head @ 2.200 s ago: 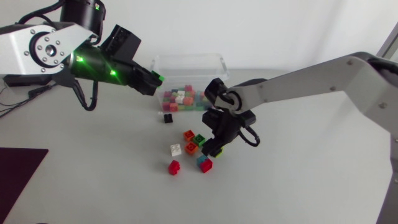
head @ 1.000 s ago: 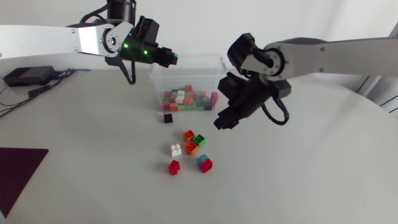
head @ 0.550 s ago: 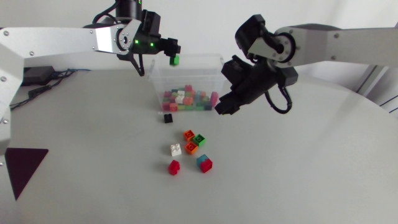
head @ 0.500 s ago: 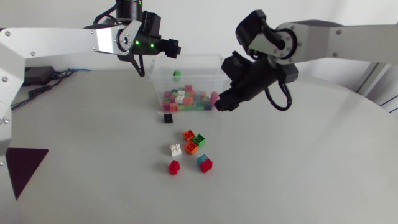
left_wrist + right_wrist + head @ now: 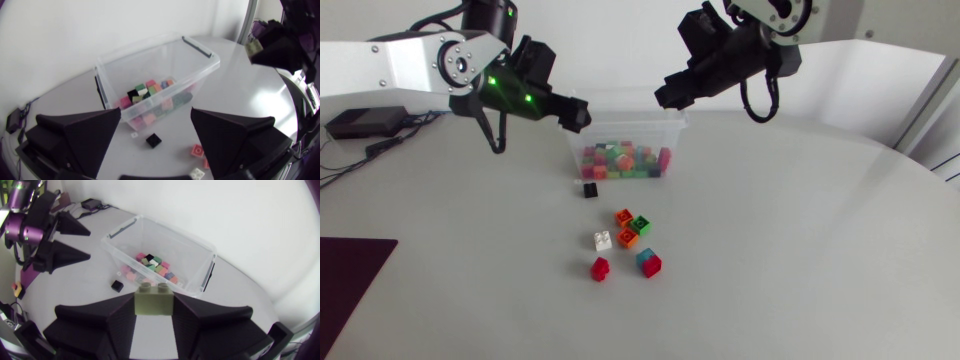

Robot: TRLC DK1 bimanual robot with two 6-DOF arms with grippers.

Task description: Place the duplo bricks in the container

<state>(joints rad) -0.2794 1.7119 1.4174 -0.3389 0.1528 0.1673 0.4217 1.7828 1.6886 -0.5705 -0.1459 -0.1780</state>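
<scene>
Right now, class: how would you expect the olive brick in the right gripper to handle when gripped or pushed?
The olive brick looks like hard moulded plastic, so probably stiff and light. Its flat sides sit squarely between the fingers of the right gripper, so it likely holds firm. Boxy, it should slide, not roll.

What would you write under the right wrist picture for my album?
The right gripper holds an olive brick, with the clear container of colourful bricks just ahead.
</scene>
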